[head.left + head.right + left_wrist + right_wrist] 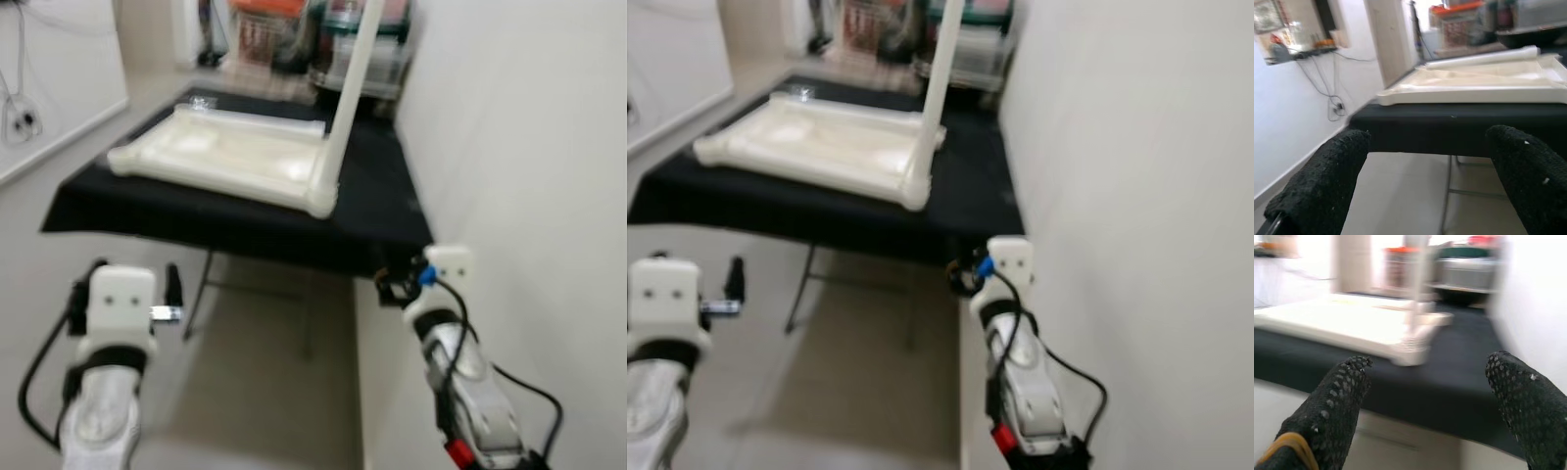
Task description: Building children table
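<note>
Both pincers, left [1427, 183] and right [1430, 406], spread; tabletop [230, 157] unlabelled

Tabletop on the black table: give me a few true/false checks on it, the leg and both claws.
1. The cream tabletop lies on the black table. True.
2. One white leg stands upright at the tabletop's corner. True.
3. The left claw is shut on the leg. False: it is open, holding nothing, short of the table.
4. The right claw is open. True.
5. The tabletop lies on the floor. False: it is on the table.
</note>
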